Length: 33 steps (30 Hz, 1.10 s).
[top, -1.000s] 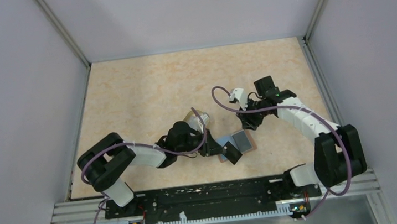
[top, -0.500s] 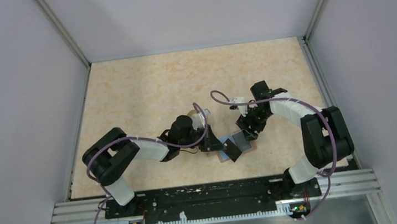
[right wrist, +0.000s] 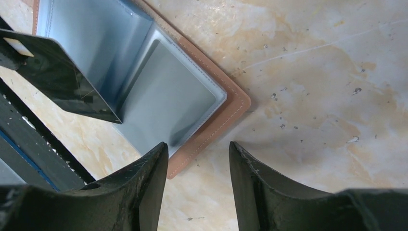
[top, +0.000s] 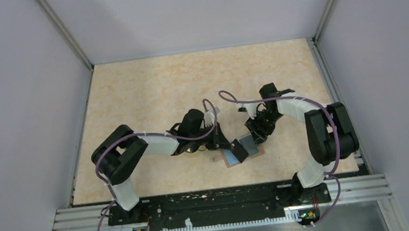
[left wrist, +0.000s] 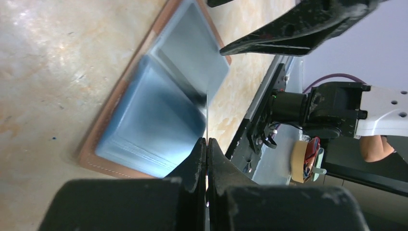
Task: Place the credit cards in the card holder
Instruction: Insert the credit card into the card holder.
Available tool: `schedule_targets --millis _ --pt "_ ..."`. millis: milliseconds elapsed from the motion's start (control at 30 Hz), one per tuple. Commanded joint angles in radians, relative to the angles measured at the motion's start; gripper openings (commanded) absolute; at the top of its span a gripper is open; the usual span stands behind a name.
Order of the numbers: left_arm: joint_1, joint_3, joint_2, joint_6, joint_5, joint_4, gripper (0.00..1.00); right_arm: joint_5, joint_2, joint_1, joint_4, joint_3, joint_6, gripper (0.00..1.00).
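The credit card [right wrist: 57,82] is a thin black plate with a small yellowish mark at one corner. It looks light and stiff, and its smooth faces may slip. I think the good place to take it is one short end, with the flat faces between the pads, so that the rest is free to enter a pocket. It is held in this way now. The left claw [left wrist: 207,144] is closed tight on its end, and in the left wrist view the card shows only as a fine line coming out from between the two fingers. The card stands on its edge, tilted, over the middle fold of the card holder [top: 249,145]. Its lower corner is close to the blue lining, but I cannot tell if it touches.

The card holder lies open on the tabletop [top: 148,92], light blue inside with a reddish-brown border. It seems soft, flat and light, so a push from the card could slide it away or flatten the mouth of the pocket. Pressing on the border or on a corner would probably steady it. The right claw [right wrist: 198,149] hangs over one corner of it, with its two fingers apart, one on each side of that corner, and it grips nothing.
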<state>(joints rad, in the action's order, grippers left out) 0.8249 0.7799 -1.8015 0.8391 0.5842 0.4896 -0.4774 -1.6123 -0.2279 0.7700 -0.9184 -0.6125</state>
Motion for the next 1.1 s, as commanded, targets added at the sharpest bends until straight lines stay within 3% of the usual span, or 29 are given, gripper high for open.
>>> schedule_targets --millis 0,267,1067 --pt "-0.014 0.041 -0.028 -0.016 0.007 -0.091 0.0 0.032 -0.018 0.004 -0.015 -0.025 0.016 0.49" --pt "-0.029 0.072 -0.049 -0.024 -0.007 -0.152 0.0 0.059 -0.041 0.004 -0.021 -0.024 0.023 0.44" --pt "-0.046 0.083 -0.04 -0.034 0.018 -0.204 0.0 0.064 -0.052 -0.001 -0.021 -0.026 0.03 0.43"
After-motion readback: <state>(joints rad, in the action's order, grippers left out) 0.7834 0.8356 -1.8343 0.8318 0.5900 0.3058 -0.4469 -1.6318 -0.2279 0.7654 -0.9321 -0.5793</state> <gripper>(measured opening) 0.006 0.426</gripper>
